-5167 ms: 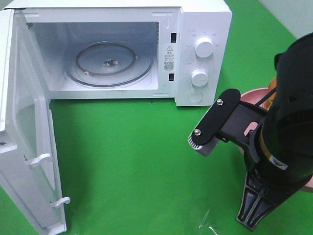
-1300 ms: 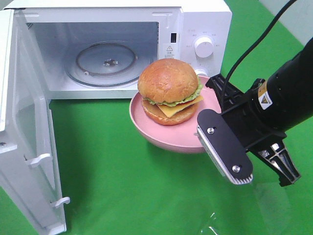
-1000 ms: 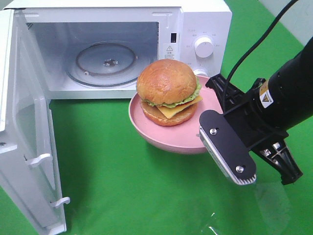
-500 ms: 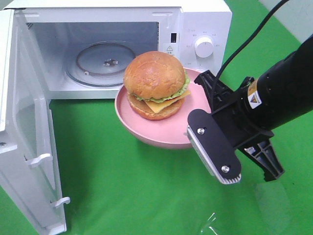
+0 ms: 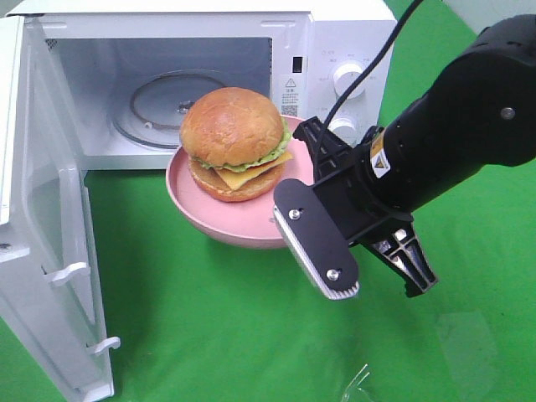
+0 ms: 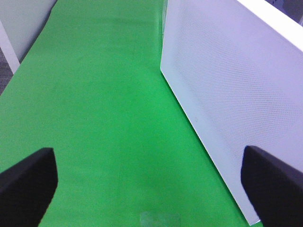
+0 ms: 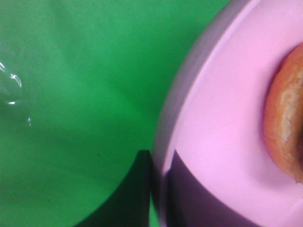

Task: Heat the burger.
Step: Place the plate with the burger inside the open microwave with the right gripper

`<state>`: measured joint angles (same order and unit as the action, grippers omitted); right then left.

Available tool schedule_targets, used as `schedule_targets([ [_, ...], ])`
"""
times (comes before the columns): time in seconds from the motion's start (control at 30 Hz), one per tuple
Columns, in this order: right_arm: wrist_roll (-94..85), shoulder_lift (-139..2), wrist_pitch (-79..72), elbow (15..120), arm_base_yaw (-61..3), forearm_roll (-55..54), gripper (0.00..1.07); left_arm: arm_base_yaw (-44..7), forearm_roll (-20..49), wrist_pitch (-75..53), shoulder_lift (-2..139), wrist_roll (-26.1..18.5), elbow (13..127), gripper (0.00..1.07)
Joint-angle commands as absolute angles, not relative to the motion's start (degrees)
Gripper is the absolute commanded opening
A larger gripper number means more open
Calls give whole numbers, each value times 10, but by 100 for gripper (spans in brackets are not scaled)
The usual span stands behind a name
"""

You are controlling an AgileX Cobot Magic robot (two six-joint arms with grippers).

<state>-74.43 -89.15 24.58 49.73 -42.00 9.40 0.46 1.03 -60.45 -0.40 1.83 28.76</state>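
The burger (image 5: pixel 233 141), with a golden-brown bun, lettuce and cheese, sits on a shallow pink plate (image 5: pixel 239 226). The plate hangs in the air just in front of the open microwave (image 5: pixel 347 33). My right gripper (image 5: pixel 306 166) is shut on the plate's right rim. In the right wrist view the pink plate (image 7: pixel 218 118) fills the right half of the frame, with the bun's edge (image 7: pixel 286 123) beside it and a dark finger (image 7: pixel 135 201) at the rim. My left gripper (image 6: pixel 149 189) stands open over green cloth beside the microwave door's outer face (image 6: pixel 227 94). It does not show in the exterior view.
The microwave door (image 5: pixel 42 251) is swung wide at the left. Inside lies the glass turntable (image 5: pixel 155 105). Two knobs (image 5: pixel 347 77) sit on the control panel, behind my right arm. A scrap of clear plastic (image 5: pixel 356 385) lies on the green cloth near the front edge.
My right gripper has carried the plate with the burger to the left and nearer the microwave opening. The left gripper shows no change.
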Motion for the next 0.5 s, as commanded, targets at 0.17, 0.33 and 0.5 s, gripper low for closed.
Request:
schedule_targets([
  [0.17,-711,-924,205,546,-423,96,0,5,10,-596,-15,17,286,98],
  [0.33,-702,-946,209,574,-438,99,0,5,10,-596,-15,17,286,98],
  [0.5,-700,-971,211,599,-444,99,0,5,10,-596,-15,17,286,98],
])
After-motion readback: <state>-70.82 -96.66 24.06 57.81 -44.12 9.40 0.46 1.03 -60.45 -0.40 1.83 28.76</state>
